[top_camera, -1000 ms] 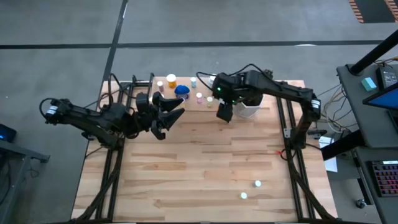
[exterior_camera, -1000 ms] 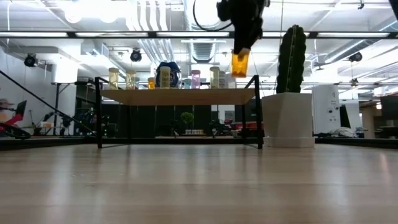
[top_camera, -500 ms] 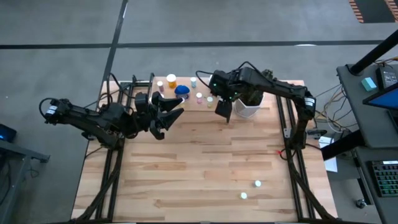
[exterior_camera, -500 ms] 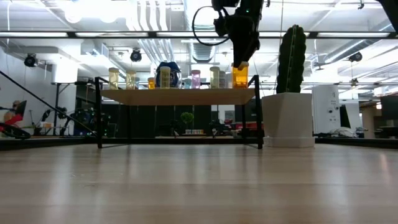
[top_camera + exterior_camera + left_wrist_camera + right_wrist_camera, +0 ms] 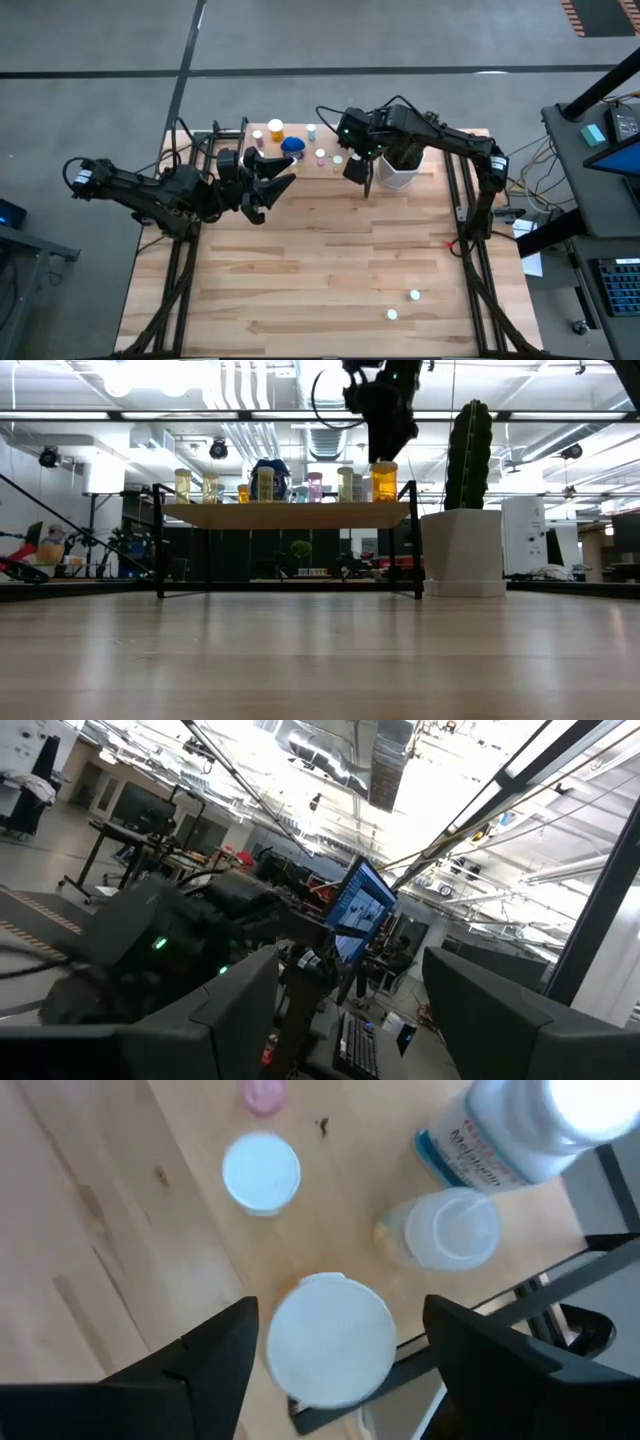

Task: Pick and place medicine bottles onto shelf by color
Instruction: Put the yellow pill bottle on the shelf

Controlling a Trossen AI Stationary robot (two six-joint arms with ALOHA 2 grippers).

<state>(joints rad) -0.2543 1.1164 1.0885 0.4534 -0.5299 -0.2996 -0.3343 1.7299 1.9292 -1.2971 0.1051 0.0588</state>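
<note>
From above, L to R: the left gripper hung over the tabletop near the shelf's L end, fingers spread wide w/ nothing between them, pointing toward the bottles. Its wrist view looked out into the room, at the right arm, a monitor and ceiling lights.

The shelf stood at the table's far edge on thin black legs. Along it, seen from table height, sat a row of medicine bottles: amber ones at the L end, a large blue bottle nr the middle, a pink one, more pale ones to the R.

At the shelf's R end an orange bottle w/ white cap stood upright on the board. The right gripper was directly above it, fingers apart on either side of the cap, not clamping it. Its wrist view also showed a white-capped bottle, a clear-capped one and a white bottle w/ blue label.

Further R, a white pot w/ green cactus stood beside the shelf. Two white caps lay well apart from it all, nr the table's front R.
</note>
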